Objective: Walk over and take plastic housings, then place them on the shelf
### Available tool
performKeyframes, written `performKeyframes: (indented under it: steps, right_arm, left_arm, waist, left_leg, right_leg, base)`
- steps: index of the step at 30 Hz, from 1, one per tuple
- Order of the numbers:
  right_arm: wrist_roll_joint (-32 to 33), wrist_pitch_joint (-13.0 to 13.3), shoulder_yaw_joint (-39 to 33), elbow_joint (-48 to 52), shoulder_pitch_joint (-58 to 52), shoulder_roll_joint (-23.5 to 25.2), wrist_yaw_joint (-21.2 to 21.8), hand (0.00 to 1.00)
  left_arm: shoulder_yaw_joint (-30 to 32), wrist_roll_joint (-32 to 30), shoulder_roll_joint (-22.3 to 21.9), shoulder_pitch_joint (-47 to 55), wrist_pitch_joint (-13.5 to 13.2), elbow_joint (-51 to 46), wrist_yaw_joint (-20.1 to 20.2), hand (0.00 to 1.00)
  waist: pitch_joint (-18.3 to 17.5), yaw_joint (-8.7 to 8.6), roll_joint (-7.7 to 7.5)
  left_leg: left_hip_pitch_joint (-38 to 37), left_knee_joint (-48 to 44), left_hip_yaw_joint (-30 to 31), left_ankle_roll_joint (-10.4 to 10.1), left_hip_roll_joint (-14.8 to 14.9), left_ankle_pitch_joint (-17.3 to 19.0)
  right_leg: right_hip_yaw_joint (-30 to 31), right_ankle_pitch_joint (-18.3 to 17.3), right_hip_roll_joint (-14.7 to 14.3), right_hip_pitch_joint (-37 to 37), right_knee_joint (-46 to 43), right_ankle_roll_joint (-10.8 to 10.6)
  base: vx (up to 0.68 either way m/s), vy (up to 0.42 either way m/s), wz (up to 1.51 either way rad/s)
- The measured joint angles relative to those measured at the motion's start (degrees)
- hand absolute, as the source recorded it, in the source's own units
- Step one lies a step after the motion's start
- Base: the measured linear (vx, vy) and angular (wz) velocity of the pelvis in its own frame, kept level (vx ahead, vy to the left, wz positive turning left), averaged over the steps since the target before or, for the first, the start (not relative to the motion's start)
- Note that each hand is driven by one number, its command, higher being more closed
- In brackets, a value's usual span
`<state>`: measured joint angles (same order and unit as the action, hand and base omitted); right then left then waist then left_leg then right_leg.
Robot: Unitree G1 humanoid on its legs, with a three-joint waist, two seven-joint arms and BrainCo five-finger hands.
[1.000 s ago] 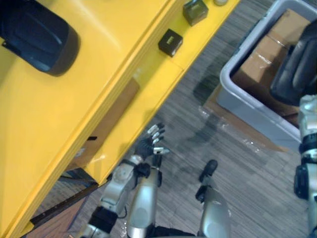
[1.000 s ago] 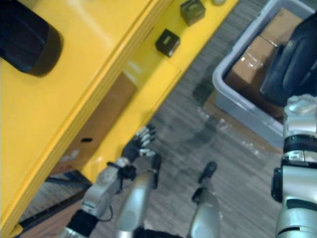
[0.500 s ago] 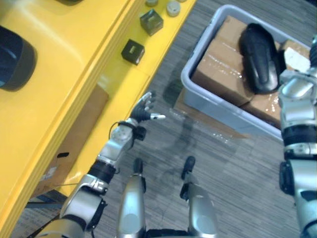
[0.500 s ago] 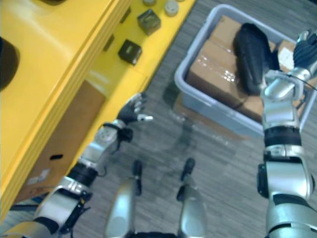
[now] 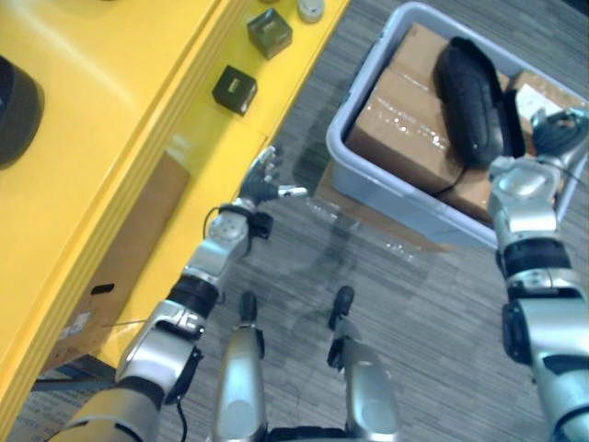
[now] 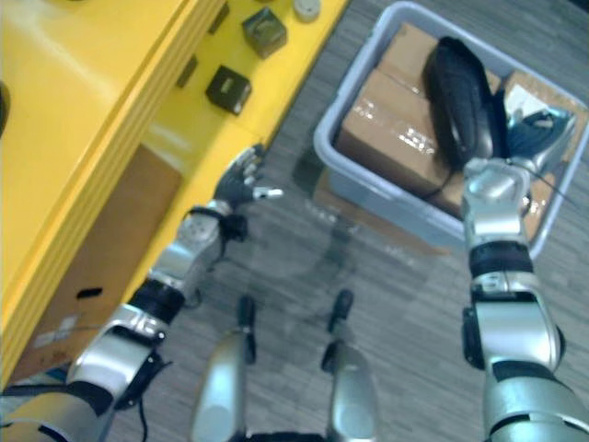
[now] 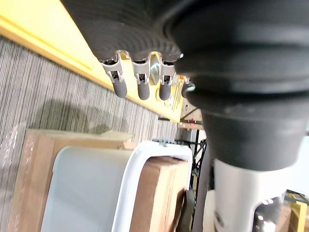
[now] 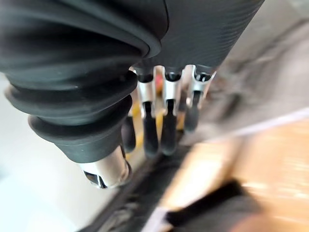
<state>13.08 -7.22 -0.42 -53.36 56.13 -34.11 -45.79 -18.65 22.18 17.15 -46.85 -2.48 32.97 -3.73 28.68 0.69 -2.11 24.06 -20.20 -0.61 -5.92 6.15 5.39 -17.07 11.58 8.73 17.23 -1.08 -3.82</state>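
Left eye view: housing (image 5: pixel 470 97) in bin (image 5: pixel 375 188)

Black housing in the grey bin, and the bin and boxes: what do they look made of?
Black housing: likely moulded plastic, a smooth rounded shell with dull sheen. Grey bin: probably plastic too, uniform pale walls and a rounded rim. Boxes under the housing: cardboard, brown with shiny tape.

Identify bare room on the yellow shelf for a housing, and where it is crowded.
Free: the yellow shelf top between the dark housing and its front edge; the lower ledge from the black box toward the left hand. Crowded: its far end, by the dark cube and round cap.
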Motion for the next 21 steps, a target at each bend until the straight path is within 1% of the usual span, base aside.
performKeyframes:
  steps: [3,5,6,7,9,10,11,13,14,15,16,17,18,19,20,21]
  right_arm:
    - [0.9,-0.7,-1.9,-1.9,2.1,-0.1,-0.7,0.0]
    - [0.8,-2.6,-2.3,-2.0,3.9,-1.2,-0.6,0.0]
    - [0.7,-4.2,-2.3,-2.0,5.1,-2.3,-0.3,0.0]
    - [0.6,-5.1,-2.7,-2.0,5.6,-3.1,0.2,0.0]
    - [0.6,-6.1,-3.0,-2.1,5.3,-3.9,1.1,0.0]
    - [0.3,-6.8,-3.1,-2.1,4.7,-5.5,1.1,0.0]
    - [-0.3,-6.9,-3.2,-2.1,4.5,-6.4,1.1,0.0]
    - [-0.6,-7.2,-4.1,-2.1,3.4,-8.9,0.3,0.0]
    - [-0.6,-7.3,-4.0,-2.1,3.1,-9.4,0.1,0.0]
    - [-1.0,-8.2,-4.0,-2.2,2.6,-9.9,-0.8,0.0]
    - [-1.0,-8.8,-4.0,-2.4,2.6,-10.0,-1.4,0.0]
    - [-1.0,-9.3,-3.9,-3.1,2.6,-10.4,-2.9,0.0]
    - [-1.0,-9.5,-3.9,-3.5,2.6,-10.7,-3.5,0.0]
    - [-0.9,-10.3,-3.8,-3.8,2.5,-11.3,-4.8,0.0]
    - [-0.8,-11.2,-3.8,-4.0,2.4,-12.9,-5.8,0.0]
    - [-0.8,-11.8,-3.8,-4.0,2.2,-14.3,-5.9,0.0]
  left_arm:
    - [0.0,0.1,-0.1,-0.4,-1.1,0.0,0.2,0.0]
    - [0.3,0.4,-0.1,-0.2,-1.1,-0.2,0.7,0.0]
    - [0.9,1.0,0.0,0.5,-1.1,-0.6,1.6,0.0]
    - [1.7,2.5,0.0,2.3,-0.7,-1.2,2.2,0.0]
    - [2.7,3.6,0.0,6.5,0.1,-2.7,2.4,0.0]
    - [3.1,5.7,0.0,11.3,1.5,-4.7,2.8,0.0]
    - [3.2,6.6,0.0,13.2,1.9,-5.5,3.0,0.0]
    - [3.9,6.5,-0.5,20.5,2.3,-6.6,3.4,0.0]
    - [4.0,6.5,-0.7,22.2,2.4,-6.9,3.4,0.0]
    - [3.9,6.3,-0.9,25.7,2.5,-7.2,3.4,0.0]
    - [3.8,5.9,-1.7,28.0,2.5,-7.2,3.4,0.0]
    - [3.8,4.0,-2.1,30.8,2.1,-7.3,3.4,0.0]
    - [3.6,3.4,-2.6,32.1,1.8,-7.4,3.4,0.0]
    - [2.9,1.4,-3.2,34.0,1.4,-7.7,3.4,0.0]
    - [2.0,-0.2,-4.2,35.9,1.2,-8.3,3.4,0.0]
    - [1.6,-0.8,-4.8,37.2,1.0,-9.0,3.4,0.0]
  waist:
    - [0.0,-0.1,0.0]
    - [-0.1,0.06,0.13]
    - [-0.1,0.3,0.14]
    - [0.0,0.42,0.24]
    - [-0.1,0.76,0.34]
    - [-0.1,1.64,1.03]
    - [-0.1,2.04,1.43]
    - [-0.1,3.96,3.17]
    - [-0.2,4.43,3.57]
    - [-0.2,5.66,4.23]
    - [-0.2,6.17,4.73]
    - [-0.2,6.76,5.51]
    - [-0.1,6.97,5.96]
    - [-0.2,7.32,6.56]
    - [-0.3,7.66,7.32]
    - [-0.2,7.87,7.73]
  left_leg:
    - [0.2,-0.2,0.1,0.0,-0.1,0.0]
    - [1.3,-0.5,0.2,0.0,-0.1,0.0]
    - [2.3,-0.8,0.4,0.1,-0.1,0.0]
    - [3.1,-1.5,0.8,0.1,-0.1,0.0]
    - [3.2,-1.6,1.2,0.1,-0.3,0.0]
    - [3.7,-1.8,1.8,0.1,-0.5,0.0]
    - [4.0,-2.0,2.0,0.1,-0.5,0.0]
    - [4.7,-2.4,3.2,0.2,-0.9,0.0]
    - [4.9,-2.5,3.5,0.2,-0.9,0.0]
    - [5.0,-2.5,3.6,0.2,-1.0,0.0]
    - [5.0,-2.6,3.9,0.2,-1.1,0.0]
    - [5.1,-3.0,4.2,0.3,-1.3,0.1]
    - [5.1,-3.3,4.4,0.5,-1.4,0.2]
    - [5.3,-3.7,4.5,0.7,-1.6,0.4]
    - [5.7,-4.4,4.6,1.0,-1.8,0.6]
    - [6.1,-4.7,4.7,1.1,-1.9,0.8]
  right_leg:
    - [0.0,0.0,0.1,0.1,0.0,0.0]
    - [0.0,0.0,0.1,0.9,-0.1,0.0]
    - [-0.1,0.0,0.1,1.7,-0.2,0.0]
    - [-0.3,0.0,0.1,2.0,-0.2,0.1]
    - [-0.6,0.0,0.1,2.0,-0.3,0.0]
    - [-1.3,0.0,0.3,2.0,-0.4,0.0]
    - [-1.6,0.0,0.3,2.0,-0.4,0.0]
    - [-2.6,-0.1,0.4,2.0,-0.5,-0.1]
    - [-2.9,-0.1,0.4,1.9,-0.5,-0.1]
    - [-3.1,-0.2,0.4,1.9,-0.6,-0.2]
    - [-3.2,-0.4,0.5,1.8,-0.8,-0.2]
    - [-3.5,-0.8,0.8,1.8,-1.4,-0.4]
    - [-3.6,-1.0,0.9,1.6,-1.6,-0.4]
    - [-3.8,-1.1,1.1,1.6,-1.9,-0.5]
    - [-4.0,-1.2,1.3,1.6,-2.1,-0.6]
    - [-4.1,-1.2,1.4,1.7,-2.1,-0.7]
  base:
    - [-0.01,0.034,-0.01]
    - [-0.06,0.026,0.02]
    - [-0.07,0.017,0.07]
    - [-0.05,0.015,0.09]
    - [-0.03,0.021,0.11]
    - [-0.01,0.025,0.15]
    - [-0.01,0.032,0.22]
    - [-0.02,0.027,0.23]
    - [-0.01,0.024,0.19]
    - [-0.01,0.023,0.13]
    - [-0.02,0.031,0.14]
    - [-0.02,0.03,0.14]
    - [-0.03,0.042,0.14]
    - [-0.03,0.056,0.1]
    - [-0.04,0.061,0.09]
    - [-0.04,0.063,0.07]
